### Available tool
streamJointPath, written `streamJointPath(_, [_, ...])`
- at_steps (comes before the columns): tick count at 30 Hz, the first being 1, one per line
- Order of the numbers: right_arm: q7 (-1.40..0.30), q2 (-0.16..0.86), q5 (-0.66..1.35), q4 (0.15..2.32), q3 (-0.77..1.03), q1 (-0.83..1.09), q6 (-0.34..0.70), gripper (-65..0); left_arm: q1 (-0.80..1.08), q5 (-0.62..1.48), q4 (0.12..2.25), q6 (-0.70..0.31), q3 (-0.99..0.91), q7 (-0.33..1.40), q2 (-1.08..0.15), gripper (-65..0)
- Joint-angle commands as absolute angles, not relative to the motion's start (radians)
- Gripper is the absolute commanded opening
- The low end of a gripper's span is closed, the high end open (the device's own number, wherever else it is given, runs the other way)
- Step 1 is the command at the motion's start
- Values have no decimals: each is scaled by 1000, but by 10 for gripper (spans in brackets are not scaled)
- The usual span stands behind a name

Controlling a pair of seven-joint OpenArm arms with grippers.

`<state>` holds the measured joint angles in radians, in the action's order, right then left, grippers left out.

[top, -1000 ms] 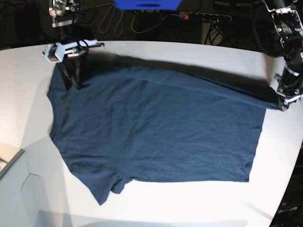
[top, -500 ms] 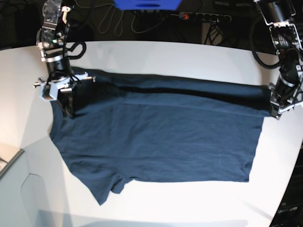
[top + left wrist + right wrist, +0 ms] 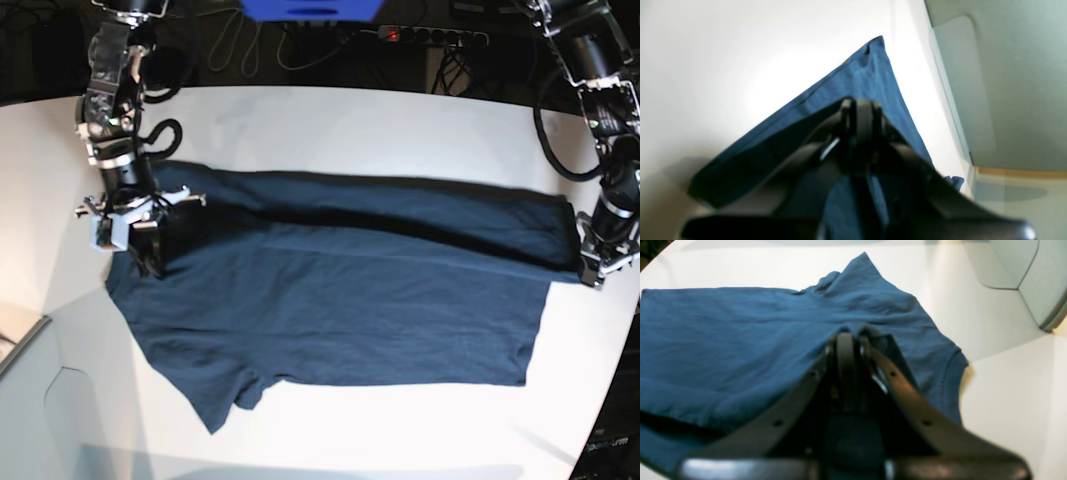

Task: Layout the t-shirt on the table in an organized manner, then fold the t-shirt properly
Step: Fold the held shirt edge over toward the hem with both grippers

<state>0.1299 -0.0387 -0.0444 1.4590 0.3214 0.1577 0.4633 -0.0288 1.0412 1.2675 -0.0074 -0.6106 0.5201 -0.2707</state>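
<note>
First fold in hand: both arms carry the far edge of the t-shirt (image 3: 340,300) toward the near side of the table (image 3: 350,120). Left gripper (image 3: 597,270) and right gripper (image 3: 148,262) each clamped on fabric. Next: lower edge onto near hem, release.

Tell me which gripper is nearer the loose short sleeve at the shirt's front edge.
Right. The right gripper grips the dark navy-blue t-shirt just up from that sleeve; the left gripper grips the opposite end, far across the fabric.

One t-shirt (image 3: 340,300), one table (image 3: 330,120), apparently one power strip (image 3: 425,36).
</note>
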Motion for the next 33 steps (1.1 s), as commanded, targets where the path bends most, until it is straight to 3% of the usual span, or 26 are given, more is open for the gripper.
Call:
streamJointPath(1, [148,-35,-27,1474,321,142,458,-650,-42,1055,1282,-19,-615,506,-289,-648])
streamJointPath(25, [122,7,-27,1382,321,38,458,-650,-108,1055,1190,-19,-613,506,-303,-649])
streamJointPath(33, [122,7,-28,1362,321,18,458,-650,-150,940,1188,-19,-567,496,-294,-648])
